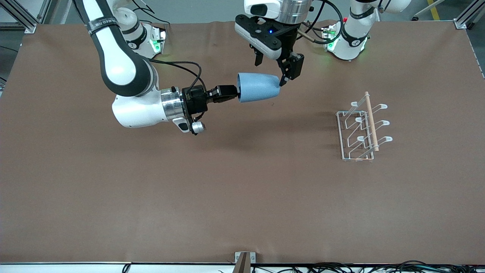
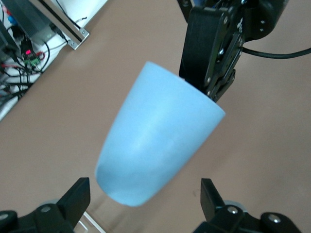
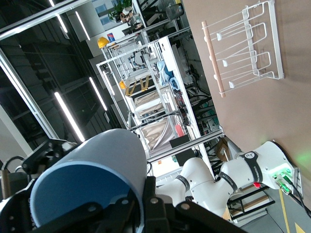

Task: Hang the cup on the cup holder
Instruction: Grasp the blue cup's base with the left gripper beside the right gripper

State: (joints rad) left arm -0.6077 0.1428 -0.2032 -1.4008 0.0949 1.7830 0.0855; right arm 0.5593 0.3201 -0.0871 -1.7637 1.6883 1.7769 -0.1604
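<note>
We see the right gripper [image 1: 232,92], arm stretched level, pinching the rim of the cup [image 1: 258,87] held sideways in the air. The left gripper [image 1: 272,70] hangs over it, fingers spread. The cup holder [image 1: 363,127] stands at four o'clock from the cup.

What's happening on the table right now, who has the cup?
The right claw is shut on the rim of the blue cup, holding it on its side in the air above the table. The left claw is open, its fingers on either side of the cup's base, seemingly set to take it. The rack stands untouched toward the left arm's end.
</note>
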